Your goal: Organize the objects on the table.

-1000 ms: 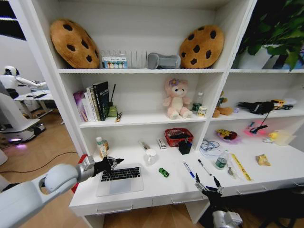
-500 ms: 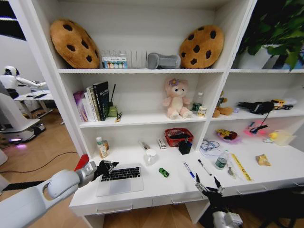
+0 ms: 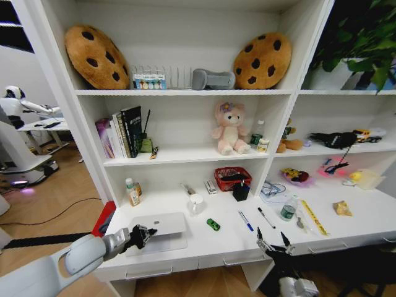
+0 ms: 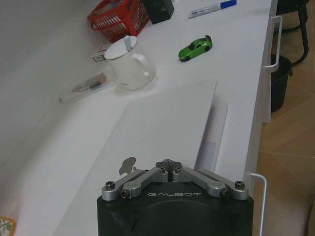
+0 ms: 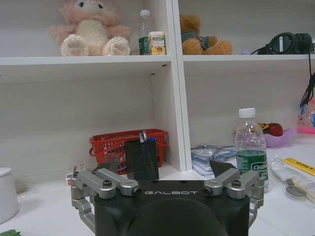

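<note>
Laptop (image 3: pixel 159 226) lies on the table (image 3: pixel 204 244), lid nearly down; in the left wrist view we see a thin wedge of gap along the lid's front edge, palm rest showing beneath. Landmark: the white mug (image 3: pixel 197 203). The laptop sits just in front of it and a bit to the robot's left. The green car (image 3: pixel 213 224) is to the mug's right and nearer the table edge; blue pen (image 3: pixel 245 221) and black pen (image 3: pixel 266 218) farther right; the bottle (image 3: pixel 288 209) well right of the mug.

Left gripper (image 3: pixel 140 236) sits at the middle of the lid's front edge, fingers pressed together, pinching nothing, tips over the lid. Right gripper (image 3: pixel 272 242) hangs off the table front, below the pens, fingers spread and empty.

We judge the laptop stiff, flat, moderately heavy, smooth-skinned and likely slippery under metal tips; the hinge and screen are the fragile parts. Best to press flat on the lid near its front edge to close it, and to lift by the base edges, not the lid.
</note>
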{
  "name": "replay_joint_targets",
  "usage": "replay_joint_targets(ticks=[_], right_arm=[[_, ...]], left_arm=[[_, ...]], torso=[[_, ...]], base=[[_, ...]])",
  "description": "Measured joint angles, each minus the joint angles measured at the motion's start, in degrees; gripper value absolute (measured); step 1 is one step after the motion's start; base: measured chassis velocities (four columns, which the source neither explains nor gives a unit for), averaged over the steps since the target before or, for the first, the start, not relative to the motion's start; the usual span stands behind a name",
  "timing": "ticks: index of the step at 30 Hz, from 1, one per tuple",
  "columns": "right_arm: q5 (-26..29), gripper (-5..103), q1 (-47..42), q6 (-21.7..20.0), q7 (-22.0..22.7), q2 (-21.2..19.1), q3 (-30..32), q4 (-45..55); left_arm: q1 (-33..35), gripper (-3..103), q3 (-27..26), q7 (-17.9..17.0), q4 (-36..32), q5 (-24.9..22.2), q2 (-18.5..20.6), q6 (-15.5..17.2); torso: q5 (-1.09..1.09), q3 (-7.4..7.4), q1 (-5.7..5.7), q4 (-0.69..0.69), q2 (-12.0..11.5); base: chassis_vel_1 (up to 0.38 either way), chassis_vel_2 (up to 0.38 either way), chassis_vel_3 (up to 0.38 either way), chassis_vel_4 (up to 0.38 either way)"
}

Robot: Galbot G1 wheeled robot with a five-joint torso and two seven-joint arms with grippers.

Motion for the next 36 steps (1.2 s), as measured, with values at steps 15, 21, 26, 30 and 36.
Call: replay_joint_targets(ticks=[15,21,26,30,36], right_arm=[[0.91,100,-0.67,-0.36,-0.28,-1.39,1.52,0.91],[1.6,100,-2.0,-2.77,2.82,-3.34,2.12,4.83],[1.36,100,-3.08,-3.73,2.1,-4.76,2.92,6.24],[2.88,100,-2.86,-6.3,1.6,-6.48,1.42,8.49],[3.21,100,-3.3,-7.35,0.98,-7.14,0.28,10.03]], left_arm=[[-1.04,0,-17.25,-18.1,4.01,-16.13,-13.91,-0.83],[3.36,27,-33.17,-24.53,7.88,-18.91,-22.1,-2.96],[11.03,43,-42.22,-20.86,6.55,-16.62,-25.14,-4.05],[22.23,59,-52.48,-16.3,2.79,-12.94,-31.23,-5.43],[29.95,76,-57.16,-14.1,-0.34,-10.61,-36.39,-6.73]], torso=[[0.0,0.0,0.0,-0.04,0.0],[-0.01,0.0,0.01,0.0,0.0],[-0.01,0.0,0.0,-0.05,0.0],[-0.02,0.0,0.0,0.04,0.0],[0.0,-0.01,0.0,-0.03,0.0]], base=[[0.0,0.0,0.0,0.0],[0.0,0.0,0.0,0.0],[0.0,0.0,0.0,0.0],[0.0,0.0,0.0,0.0],[0.0,0.0,0.0,0.0]])
